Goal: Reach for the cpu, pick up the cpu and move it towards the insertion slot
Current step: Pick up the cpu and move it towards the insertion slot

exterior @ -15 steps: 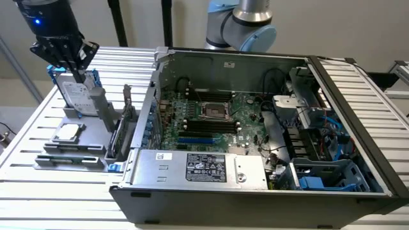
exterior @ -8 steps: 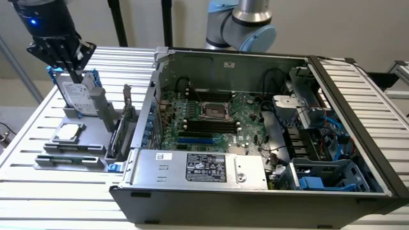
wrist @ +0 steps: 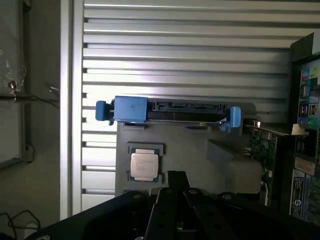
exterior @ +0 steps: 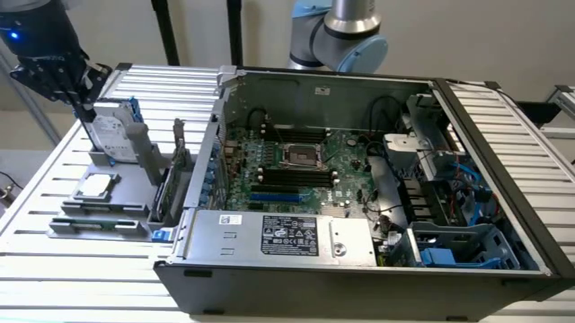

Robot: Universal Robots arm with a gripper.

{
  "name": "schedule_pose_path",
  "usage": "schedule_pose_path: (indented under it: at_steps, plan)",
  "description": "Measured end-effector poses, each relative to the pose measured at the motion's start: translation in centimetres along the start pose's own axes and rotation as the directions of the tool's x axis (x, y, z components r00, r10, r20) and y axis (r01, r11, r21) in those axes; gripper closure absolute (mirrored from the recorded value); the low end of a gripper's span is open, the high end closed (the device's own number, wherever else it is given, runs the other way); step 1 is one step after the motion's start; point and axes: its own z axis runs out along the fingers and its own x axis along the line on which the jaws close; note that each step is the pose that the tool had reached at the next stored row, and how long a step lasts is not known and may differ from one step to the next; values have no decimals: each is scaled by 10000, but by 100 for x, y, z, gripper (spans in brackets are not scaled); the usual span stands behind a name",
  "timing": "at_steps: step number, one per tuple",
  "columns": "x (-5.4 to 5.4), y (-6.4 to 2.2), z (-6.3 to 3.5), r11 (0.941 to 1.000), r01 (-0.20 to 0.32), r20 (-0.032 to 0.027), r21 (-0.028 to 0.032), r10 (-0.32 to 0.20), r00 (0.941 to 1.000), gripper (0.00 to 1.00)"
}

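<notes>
Currently your hand (wrist: 178,176), pressed together, hovers beside the hard drive, the cpu (wrist: 145,166) laid flat in its tray (wrist: 190,152) for top access.

One cpu (exterior: 96,186) is showing, and one hard drive (exterior: 112,131) in a blue frame. One grey fixture (exterior: 99,217) is carrying both, with one green expansion card (wrist: 262,150) standing near them. One open computer case (exterior: 359,289) is lying on the one slatted worktop (exterior: 54,269). Inside it, one insertion slot (exterior: 301,155) is sitting on one green motherboard (exterior: 346,151), and one labelled power supply (exterior: 279,235) is showing at the front. Black memory slots (exterior: 292,176) and blue ones (exterior: 274,197) are lying too close together to count. Two robot arms are showing, and one gripper (exterior: 87,114).
</notes>
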Motion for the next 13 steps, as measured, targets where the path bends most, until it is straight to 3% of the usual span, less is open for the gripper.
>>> schedule_pose_path:
  at_steps: [7,13]
  plan:
    - [282,-81,18,10000,-1,0,1,1,10000,89]
    - [300,-90,18,10000,-1,0,6,1,10000,88]
